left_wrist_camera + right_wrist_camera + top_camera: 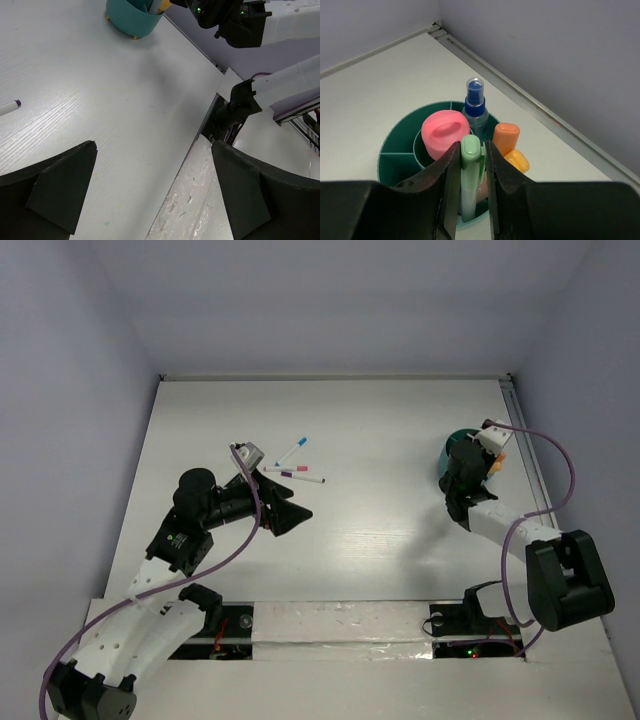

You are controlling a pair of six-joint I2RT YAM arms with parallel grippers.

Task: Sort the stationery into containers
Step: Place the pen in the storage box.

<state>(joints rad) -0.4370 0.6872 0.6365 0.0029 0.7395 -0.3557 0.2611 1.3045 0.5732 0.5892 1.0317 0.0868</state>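
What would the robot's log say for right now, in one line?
left pincer: open, empty | right pincer: shut on green pen, at teal holder | markers: loose on table

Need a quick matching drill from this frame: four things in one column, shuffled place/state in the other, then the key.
Things:
1. pale green pen
2. pink-topped piece
3. purple-capped marker
4. left gripper

Place or state:
A. lying flat on the table
B. open, holding nothing
C. pinched in the right gripper
D. sitting in the teal holder, no gripper on it

Pairs: 1-C, 2-D, 3-A, 4-B
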